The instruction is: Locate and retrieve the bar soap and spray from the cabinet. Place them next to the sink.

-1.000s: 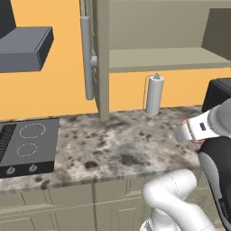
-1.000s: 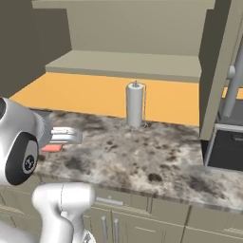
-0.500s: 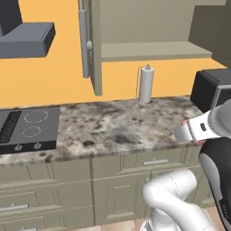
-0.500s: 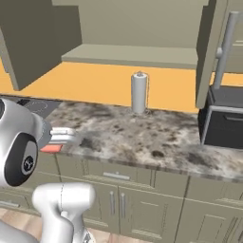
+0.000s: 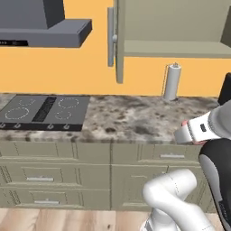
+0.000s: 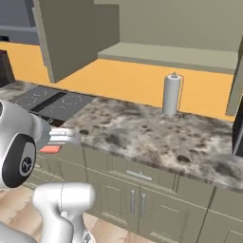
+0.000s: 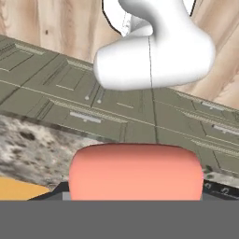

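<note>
The salmon-pink bar soap (image 7: pixel 135 172) sits wide across the bottom of the hand view, and my gripper (image 6: pixel 71 137) is shut on it. A strip of the bar soap (image 6: pixel 49 149) shows under the fingers, and a pink edge of it (image 5: pixel 184 123) shows above the gripper (image 5: pixel 180 134). The hand hangs at the front edge of the speckled counter (image 5: pixel 131 119). The beige-olive cabinet (image 5: pixel 171 27) stands open above, its shelf (image 6: pixel 171 53) bare where I can see it. The spray and the sink are out of view.
A paper towel roll (image 5: pixel 172 82) stands at the back of the counter (image 6: pixel 156 137). A black stovetop (image 5: pixel 45 113) lies to the left under a grey hood (image 5: pixel 40 27). A dark appliance (image 6: pixel 237 128) is at the far right. Base cabinets (image 5: pixel 58 176) line the front.
The whole picture has shifted: the base has backed away from the counter, so more of the base cabinets and floor show. The gripper has kept the bar soap.
</note>
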{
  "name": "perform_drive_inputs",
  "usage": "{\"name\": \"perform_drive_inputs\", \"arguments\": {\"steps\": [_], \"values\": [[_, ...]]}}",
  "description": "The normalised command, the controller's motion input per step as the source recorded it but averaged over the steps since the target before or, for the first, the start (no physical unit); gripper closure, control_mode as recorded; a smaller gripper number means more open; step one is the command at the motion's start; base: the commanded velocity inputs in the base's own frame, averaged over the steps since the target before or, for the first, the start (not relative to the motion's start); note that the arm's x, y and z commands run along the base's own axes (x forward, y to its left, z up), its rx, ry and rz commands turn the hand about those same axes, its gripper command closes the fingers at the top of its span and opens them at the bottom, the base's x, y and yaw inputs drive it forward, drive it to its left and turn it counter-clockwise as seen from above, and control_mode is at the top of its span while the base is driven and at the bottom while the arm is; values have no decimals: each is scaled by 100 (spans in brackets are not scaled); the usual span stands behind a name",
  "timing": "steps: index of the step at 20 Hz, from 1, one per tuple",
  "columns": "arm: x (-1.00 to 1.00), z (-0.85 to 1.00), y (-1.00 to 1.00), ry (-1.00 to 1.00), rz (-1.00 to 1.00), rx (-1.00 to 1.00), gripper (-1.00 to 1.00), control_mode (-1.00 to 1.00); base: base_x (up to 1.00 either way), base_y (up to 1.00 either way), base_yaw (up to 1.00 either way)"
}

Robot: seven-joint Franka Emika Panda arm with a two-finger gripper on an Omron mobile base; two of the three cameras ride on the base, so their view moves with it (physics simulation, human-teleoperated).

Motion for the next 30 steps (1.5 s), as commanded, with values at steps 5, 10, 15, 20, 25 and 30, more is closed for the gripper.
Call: {"name": "perform_drive_inputs", "arguments": {"steps": [5, 10, 15, 20, 25, 30], "values": [[0, 0, 0, 0, 0, 0, 100, 100, -3, 23, 49], [0, 0, 0, 0, 0, 0, 100, 100, 0, 7, 50], [0, 0, 0, 0, 0, 0, 100, 100, 26, 1, 48], [0, 0, 0, 0, 0, 0, 100, 100, 11, 4, 50], [0, 0, 0, 0, 0, 0, 100, 100, 0, 11, 50], [0, 0, 0, 0, 0, 0, 100, 100, 0, 22, 49]]}}
